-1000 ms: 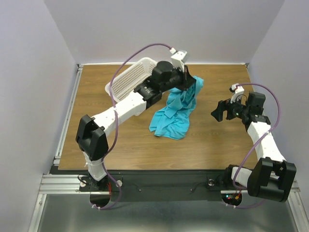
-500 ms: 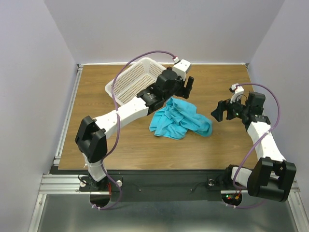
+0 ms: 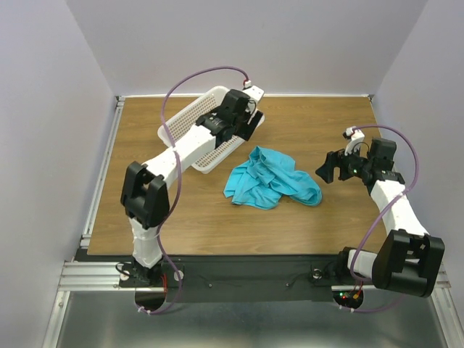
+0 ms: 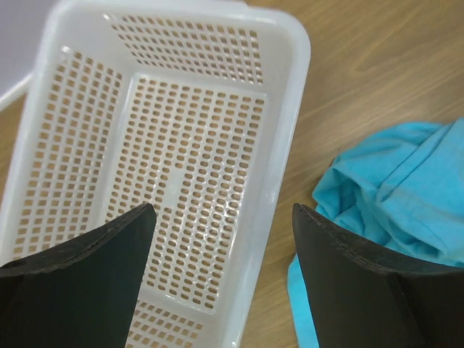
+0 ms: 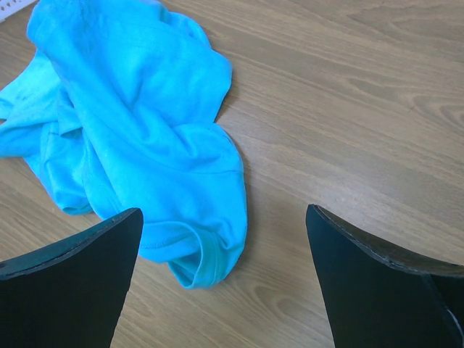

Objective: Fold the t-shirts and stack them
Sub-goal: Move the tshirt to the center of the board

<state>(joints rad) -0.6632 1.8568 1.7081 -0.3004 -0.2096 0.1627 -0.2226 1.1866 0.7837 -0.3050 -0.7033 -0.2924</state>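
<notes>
Our left tool (image 4: 222, 217) stands wide, its two dark, flat wedge-shaped fingers (image 4: 94, 268) well apart and nothing between them. It hangs over the far right end of a white plastic mesh basket (image 3: 185, 112), a shallow rectangular tray with rounded corners and walls and floor pierced by rows of small slots, through which the wood shows. The basket sits toward the far left corner of the brown wood-grain worktop (image 3: 326, 217), set at an angle to its edges.

Our right tool (image 5: 223, 214) is also wide, with the same blunt black fingers and nothing in its grip. It hovers low near the right edge of the worktop and faces left.

The plain turquoise-blue cloth t-shirt (image 3: 272, 177) lies in a soft, crumpled heap about the middle of the worktop, between the two tools. Its folds overlap loosely. A hemmed, rounded lobe reaches toward the right tool, close to it but apart. Its far left edge lies just beside the basket's corner; we cannot tell whether they touch.

A second ago the left tool was clamped on the t-shirt and held it up, so the cloth hung in a long drape down to the worktop. Since then it has let go, and the t-shirt has dropped flat and spread rightward. The left arm has drawn back toward the far left, over the basket. The right tool has hardly moved.
</notes>
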